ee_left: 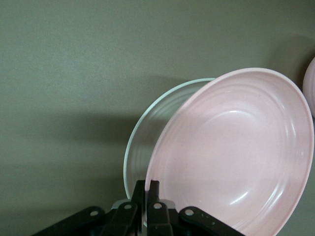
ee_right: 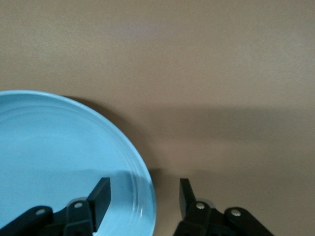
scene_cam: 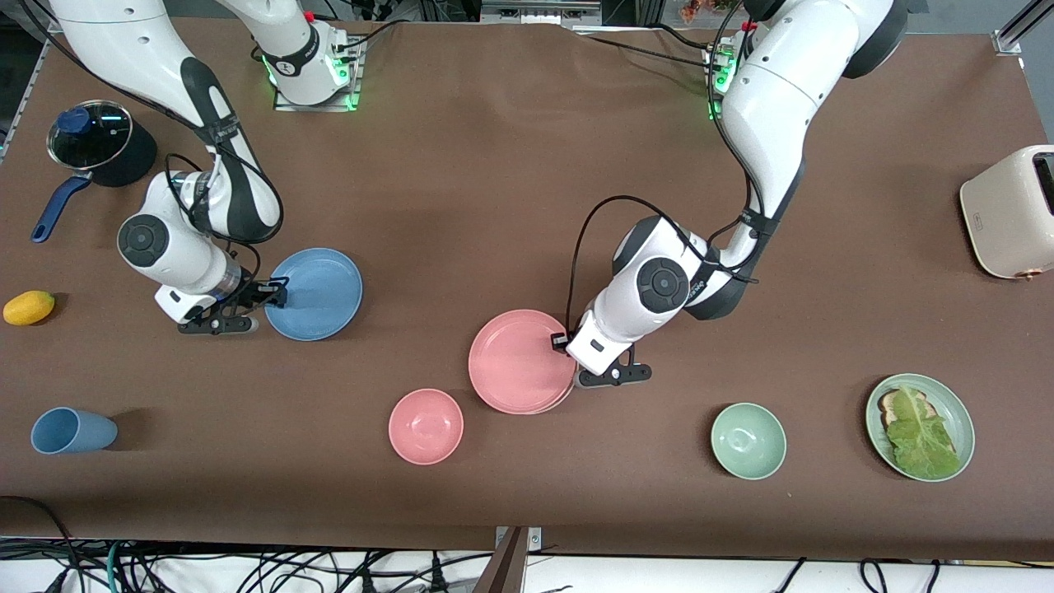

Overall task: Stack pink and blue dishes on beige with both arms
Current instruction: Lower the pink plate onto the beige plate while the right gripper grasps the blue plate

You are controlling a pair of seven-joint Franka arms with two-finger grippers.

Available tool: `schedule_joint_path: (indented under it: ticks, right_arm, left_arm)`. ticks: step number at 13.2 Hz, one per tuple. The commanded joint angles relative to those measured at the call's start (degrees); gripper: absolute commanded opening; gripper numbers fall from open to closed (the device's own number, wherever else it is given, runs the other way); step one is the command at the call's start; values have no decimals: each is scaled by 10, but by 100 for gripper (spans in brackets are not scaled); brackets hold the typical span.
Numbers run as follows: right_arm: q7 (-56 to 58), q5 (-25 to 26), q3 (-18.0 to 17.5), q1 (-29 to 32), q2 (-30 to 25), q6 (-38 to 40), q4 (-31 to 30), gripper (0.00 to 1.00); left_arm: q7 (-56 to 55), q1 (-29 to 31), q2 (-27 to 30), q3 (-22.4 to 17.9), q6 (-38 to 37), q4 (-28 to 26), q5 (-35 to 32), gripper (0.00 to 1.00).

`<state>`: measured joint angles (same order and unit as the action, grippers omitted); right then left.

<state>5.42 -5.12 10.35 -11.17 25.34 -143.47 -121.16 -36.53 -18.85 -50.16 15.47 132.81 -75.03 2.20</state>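
Mid-bench, left end effector (ee_left: 145, 196) clamps pink plate (scene_cam: 520, 360) rim, tilting it onto beige plate (ee_left: 147, 132). Right end effector (ee_right: 143, 196), fingers apart, straddles blue plate (scene_cam: 317, 292) rim to grip.

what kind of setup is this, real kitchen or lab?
Most likely a robotics lab bench staged as a kitchen. Two arms are bolted to a cloth-covered table, with loose cables along its near edge. Kitchen props are spread about: a toaster, a lidded pot, plates and bowls.

High front camera faces both arms; wrist cameras look closely down, the left showing the glossy pink plate (scene_cam: 520, 362) and the right the glossy blue plate (scene_cam: 317, 293), perhaps at an angle.
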Motion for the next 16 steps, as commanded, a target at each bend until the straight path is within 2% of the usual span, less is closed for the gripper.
schedule_joint_path:
  ticks: [1, 2, 3, 4, 5, 6, 8, 9, 13, 16]
  right_arm:
    - [15, -18, -6, 5, -2, -11, -9, 54]
    - [17, -18, -6, 5, -2, -10, -9, 45]
    - [18, -18, -7, 5, -2, -10, -9, 30]
    - [18, -18, -7, 5, -2, -10, -9, 18]
    - [18, -18, -7, 6, -2, -10, -8, 8]
    - [19, -18, -7, 6, -2, -8, -6, 1]
    - [20, -18, -9, 4, -11, 11, 5, 0]
    - [19, -18, -9, 3, -20, 47, 27, 0]
    - [19, -19, -17, -3, -14, 270, 216, 0]
    - [10, -22, -31, -15, -2, 311, 295, 0]
  left_arm:
    - [1, 0, -2, -10, -11, 19, 2, 1]
    - [4, 1, 0, -11, -16, 19, 2, 12]
    - [5, 7, 1, -12, -23, 19, 1, 28]
    - [6, 13, 1, -12, -29, 19, -1, 57]
    - [16, 13, 1, -12, -31, 18, -10, 94]
    - [22, 13, 1, -12, -33, 17, -13, 100]
    - [23, 18, 8, -11, -61, 17, -14, 100]
    - [24, 24, 13, -11, -82, 17, -14, 100]
    - [-5, 56, 37, -21, -188, 11, -14, 100]
    - [-4, 76, 59, -36, -266, 7, -40, 100]
